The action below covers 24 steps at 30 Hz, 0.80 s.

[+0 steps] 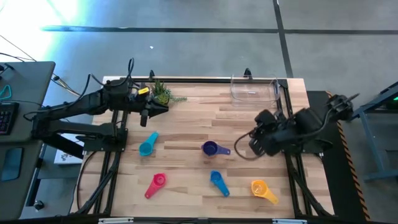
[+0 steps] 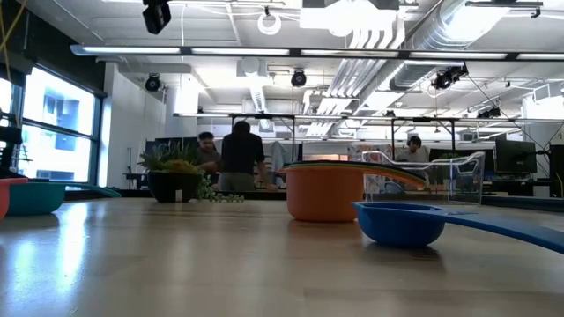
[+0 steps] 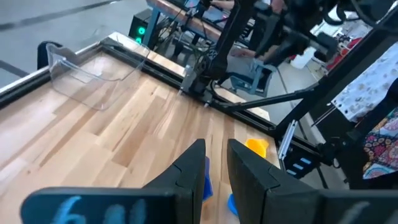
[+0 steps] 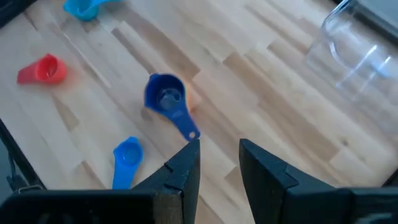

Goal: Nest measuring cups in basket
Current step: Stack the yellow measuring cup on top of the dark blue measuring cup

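Tabletop (image 1: 186, 124): purple cup (image 1: 210, 148) beside right claw (image 1: 254, 144)

Open workshop hall with white ceiling (image 2: 106, 26), exposed silver ducts (image 2: 397, 35) and long strip lights (image 2: 264, 51). Tall windows (image 2: 48, 132) at one side, bright daylight through them. Person in black near the middle. Several people (image 2: 240, 158) beyond the table, standing at dark benches with monitors (image 2: 515, 157). Grey concrete floor (image 1: 186, 43) with dark lines and a pale glare patch. Grey desk (image 1: 18, 124) with keyboard (image 1: 6, 115) beside the wooden table (image 1: 199, 124)
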Motion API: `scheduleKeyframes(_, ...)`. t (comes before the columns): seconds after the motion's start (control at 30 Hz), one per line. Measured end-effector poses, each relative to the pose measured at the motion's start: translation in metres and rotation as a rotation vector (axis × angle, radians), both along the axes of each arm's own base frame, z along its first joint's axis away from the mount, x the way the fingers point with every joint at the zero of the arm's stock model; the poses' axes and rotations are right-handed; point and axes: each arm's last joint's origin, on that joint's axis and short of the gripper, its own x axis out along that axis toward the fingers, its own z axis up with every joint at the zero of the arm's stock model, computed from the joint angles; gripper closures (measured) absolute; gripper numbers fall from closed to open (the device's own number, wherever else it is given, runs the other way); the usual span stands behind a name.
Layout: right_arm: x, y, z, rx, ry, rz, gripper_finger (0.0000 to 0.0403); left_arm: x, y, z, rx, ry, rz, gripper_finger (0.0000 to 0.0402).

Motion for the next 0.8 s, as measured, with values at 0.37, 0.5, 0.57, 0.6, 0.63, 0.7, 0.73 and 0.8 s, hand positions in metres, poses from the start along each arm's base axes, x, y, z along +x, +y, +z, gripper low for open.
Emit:
scheduleKeyframes(0.37,-0.007,-0.035,0.004,0.013,0.068,0.081,0.0299,0.008,-0.005,-0.003,-0.066,0.011,-0.017,0.0344)
scheduleKeyframes(0.5,-0.018,-0.039,-0.033,0.046,0.216,0.074,0.0299,0.009,-0.009,-0.003,-0.072,0.011,-0.040,0.0344)
scheduleKeyframes(0.57,-0.025,-0.038,-0.054,0.053,0.259,0.038,0.0299,0.009,-0.011,-0.003,-0.081,0.012,-0.045,0.0344)
scheduleKeyframes(0.6,-0.028,-0.037,-0.062,0.068,0.264,0.032,0.0299,0.009,-0.011,-0.003,-0.081,0.012,-0.047,0.0344)
scheduleKeyframes(0.63,-0.030,-0.036,-0.069,0.091,0.261,0.032,0.0299,0.009,-0.011,-0.003,-0.081,0.012,-0.047,0.0344)
scheduleKeyframes(0.7,-0.034,-0.033,-0.083,0.139,0.262,0.039,0.0299,0.009,-0.012,-0.003,-0.085,0.013,-0.047,0.0344)
scheduleKeyframes(0.73,-0.035,-0.031,-0.089,0.156,0.267,0.044,0.0299,0.009,-0.012,-0.003,-0.085,0.013,-0.041,0.0344)
scheduleKeyframes(0.8,-0.038,-0.028,-0.100,0.196,0.268,0.051,0.0299,0.009,-0.011,-0.003,-0.083,0.013,-0.031,0.0344)
